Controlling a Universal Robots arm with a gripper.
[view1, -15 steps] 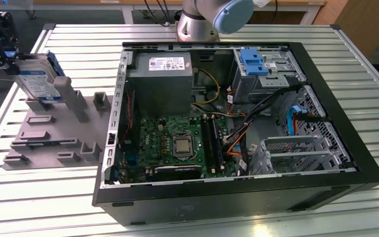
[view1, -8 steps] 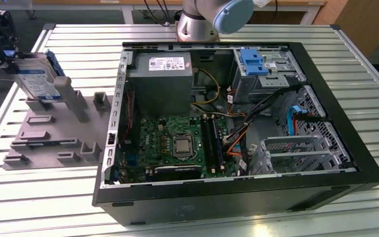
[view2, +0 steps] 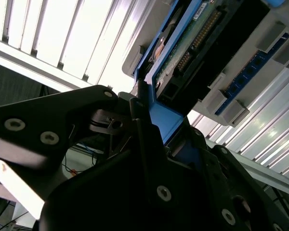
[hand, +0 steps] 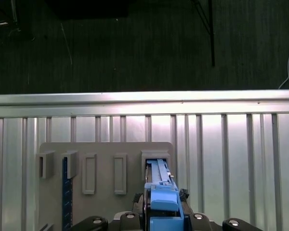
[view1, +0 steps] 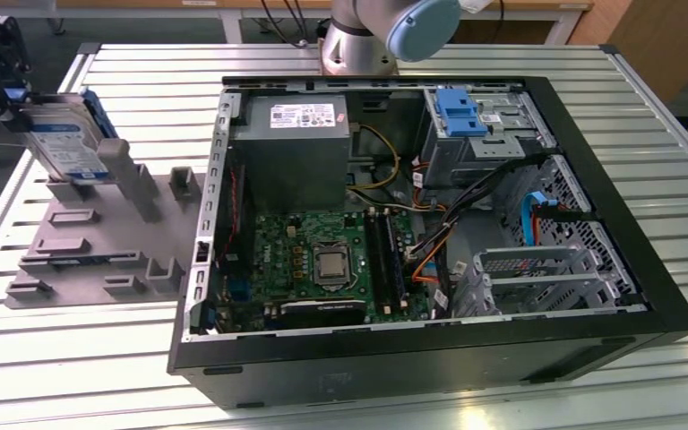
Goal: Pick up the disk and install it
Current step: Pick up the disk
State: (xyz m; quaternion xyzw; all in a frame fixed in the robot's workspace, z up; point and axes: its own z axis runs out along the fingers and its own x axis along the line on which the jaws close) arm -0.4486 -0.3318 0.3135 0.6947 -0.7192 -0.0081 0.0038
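Disk (view1: 64, 143) — on edge, in grey holder (view1: 96, 253)

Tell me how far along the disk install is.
Done: the tool is at the disk, shut on its blue frame. In hand: the disk stands upright at the grey holder on the table, beside the computer case; whether it is clear of its slot is hard to tell. Left: the disk is not yet inside the case.

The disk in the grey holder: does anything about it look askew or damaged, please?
Nothing stands out. The disk stands on edge in the grey holder, in line with its posts, with the gripper closed on its blue carrier. No damage shows.
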